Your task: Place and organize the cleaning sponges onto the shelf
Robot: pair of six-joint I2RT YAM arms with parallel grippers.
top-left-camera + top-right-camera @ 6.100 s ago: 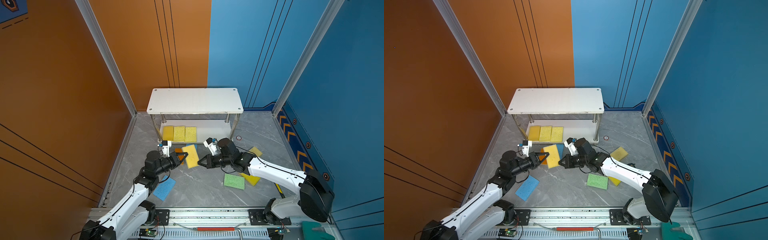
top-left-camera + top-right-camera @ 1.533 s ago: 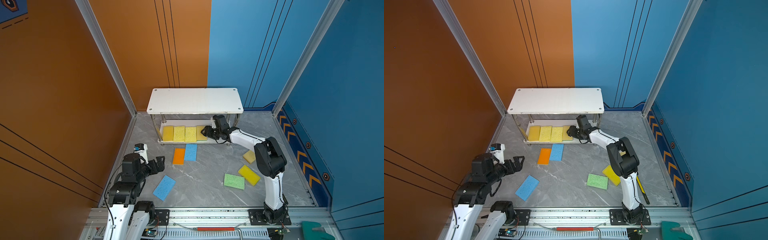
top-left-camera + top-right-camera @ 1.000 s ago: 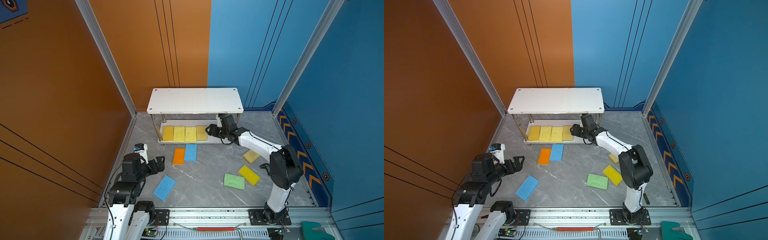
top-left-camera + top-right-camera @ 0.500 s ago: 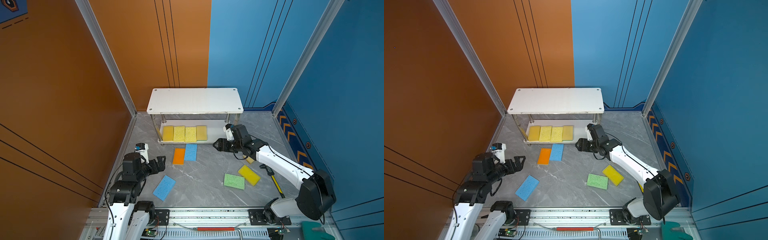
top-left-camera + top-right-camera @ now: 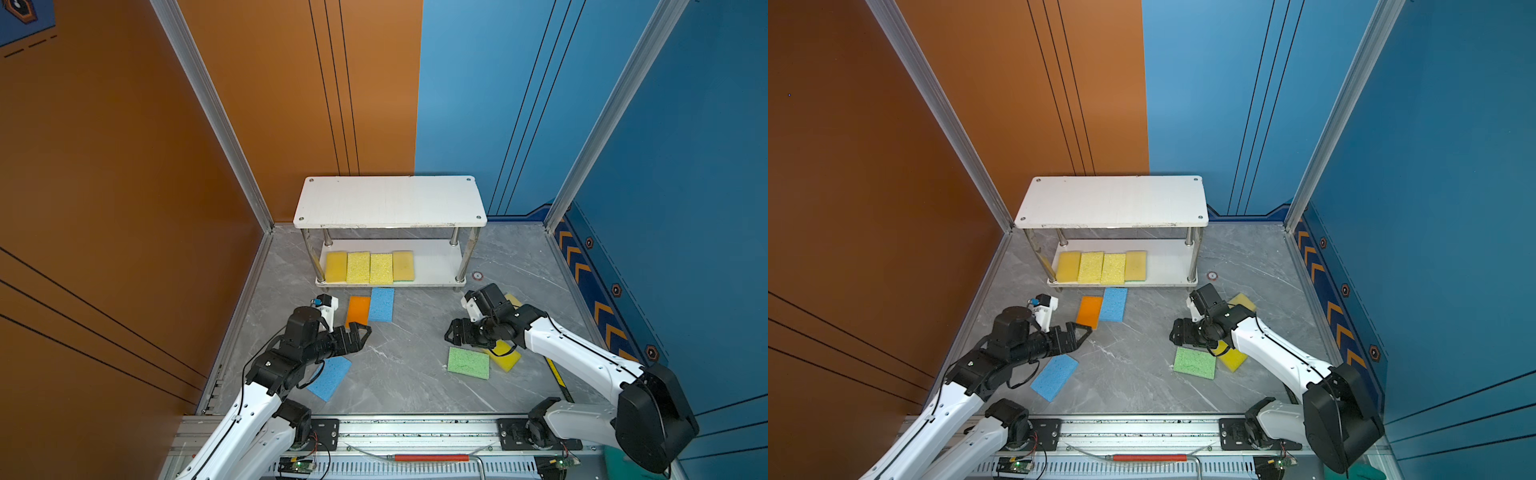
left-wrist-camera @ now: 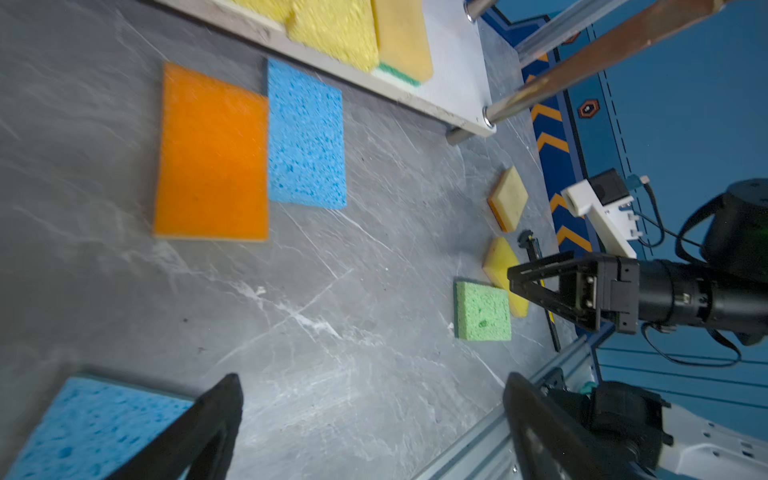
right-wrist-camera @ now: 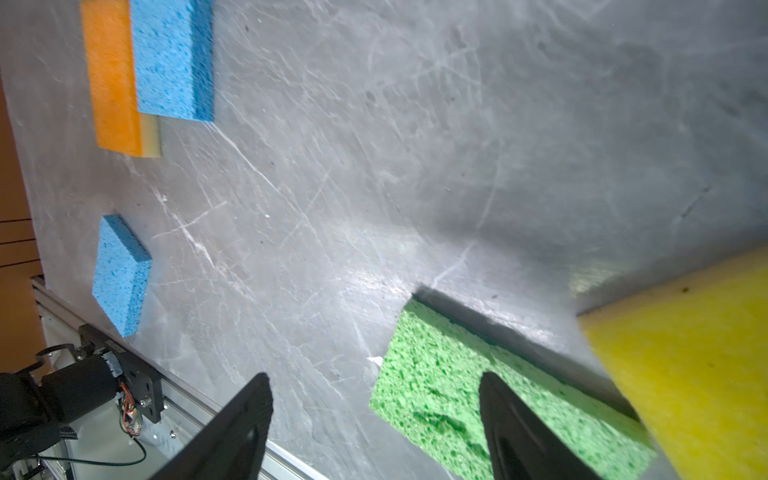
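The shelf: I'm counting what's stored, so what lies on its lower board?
Four yellow sponges side by side; the top board hides the rear strip.

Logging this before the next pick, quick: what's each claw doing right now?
Left claw: open, holding nothing.
Right claw: open, holding nothing.
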